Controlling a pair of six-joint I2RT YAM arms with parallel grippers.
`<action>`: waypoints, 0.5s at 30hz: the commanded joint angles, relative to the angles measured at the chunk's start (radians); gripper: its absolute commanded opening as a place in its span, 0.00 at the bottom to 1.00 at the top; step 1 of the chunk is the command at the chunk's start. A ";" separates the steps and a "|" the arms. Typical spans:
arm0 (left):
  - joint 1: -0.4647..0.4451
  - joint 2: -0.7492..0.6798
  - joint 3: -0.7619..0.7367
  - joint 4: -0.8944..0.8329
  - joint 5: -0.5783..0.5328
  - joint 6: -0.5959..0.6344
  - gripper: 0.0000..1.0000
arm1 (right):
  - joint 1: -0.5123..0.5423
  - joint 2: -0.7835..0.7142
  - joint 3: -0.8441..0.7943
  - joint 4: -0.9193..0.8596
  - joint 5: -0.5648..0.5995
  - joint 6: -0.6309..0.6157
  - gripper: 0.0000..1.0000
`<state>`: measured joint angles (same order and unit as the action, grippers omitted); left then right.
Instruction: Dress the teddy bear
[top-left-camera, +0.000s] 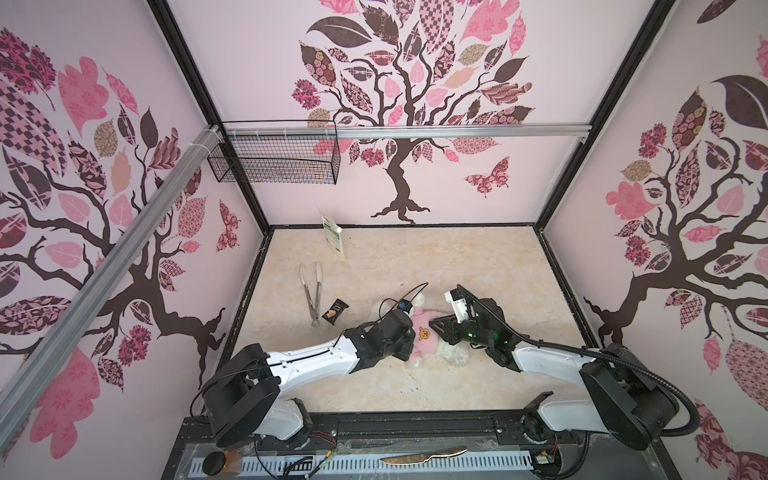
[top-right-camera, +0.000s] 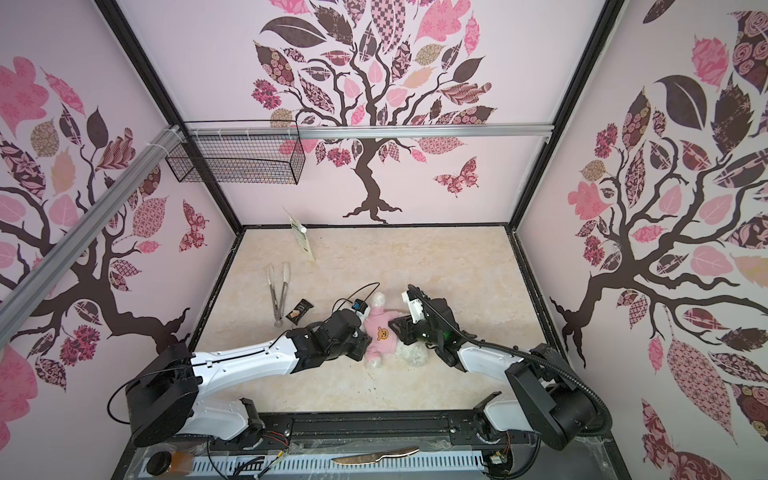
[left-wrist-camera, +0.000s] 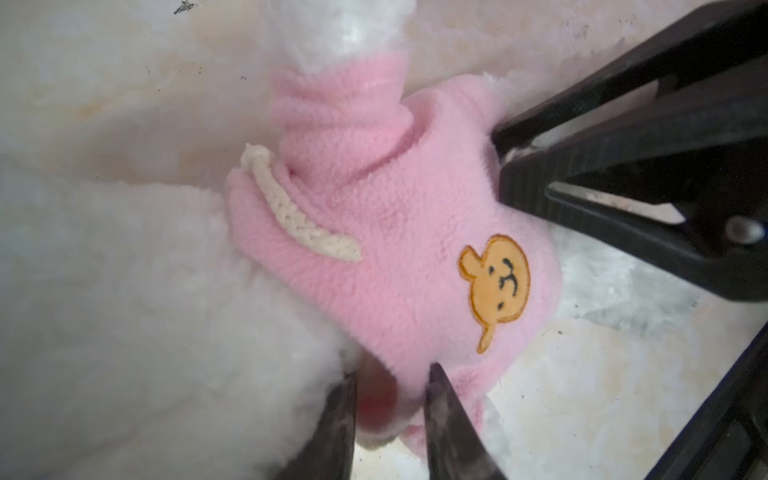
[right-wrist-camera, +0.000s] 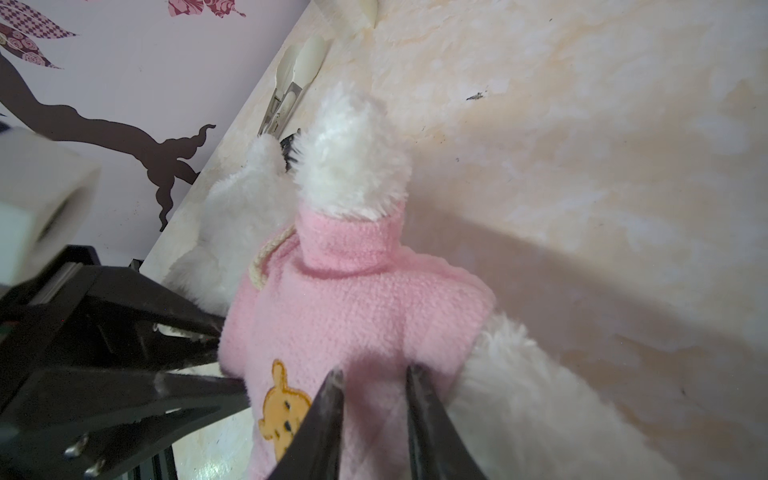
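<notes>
"Left wrist view first: where's our bear?"

"Teddy bear (left-wrist-camera: 166, 311) is right under me, lying belly up on the near middle of the table (top-left-camera: 478, 266). Its head end is to the left and its legs to the right, and it sits between my two grippers. The pink hoodie (left-wrist-camera: 374, 208) is on the chest with the orange patch (left-wrist-camera: 496, 286) facing up. One white paw (right-wrist-camera: 353, 166) pokes out of the sleeve (right-wrist-camera: 353, 245) that points far."

"And the fingers?"

"Left gripper (left-wrist-camera: 392, 374): narrow gap, no fleece pinched in it yet at the hoodie's left edge. Right gripper (right-wrist-camera: 376, 372): same story, not yet nipped onto the fleece at the right side. Whether the other arm is in its sleeve I can't tell, because my own fingers hide it."

"So what's the play?"

"By my reading the hoodie sits bunched high, so it's the pull-down over the belly. Both sides go together, low along the table and toward the right, or the patch twists off-centre. Fleece only in the pinch, no fur. And easy does it: a light plush will likely slide along rather than let the cloth travel."

"Anything in the way?"

"Tongs (top-left-camera: 312, 295) and a dark sachet (top-left-camera: 336, 310) lie to the left, well apart. No trouble there."
</notes>
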<state>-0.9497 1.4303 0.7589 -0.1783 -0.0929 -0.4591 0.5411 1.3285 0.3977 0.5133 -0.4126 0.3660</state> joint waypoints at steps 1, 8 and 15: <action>0.038 0.024 0.028 0.113 0.062 -0.004 0.21 | 0.003 -0.069 -0.020 -0.070 0.008 -0.027 0.32; 0.100 -0.008 0.022 0.138 0.163 -0.017 0.00 | 0.008 -0.285 -0.061 -0.275 0.067 -0.018 0.43; 0.111 -0.044 0.019 0.143 0.226 -0.041 0.00 | 0.057 -0.372 -0.134 -0.335 0.136 0.025 0.58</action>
<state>-0.8429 1.4193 0.7589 -0.0826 0.0929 -0.4892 0.5800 0.9634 0.2775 0.2398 -0.3199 0.3710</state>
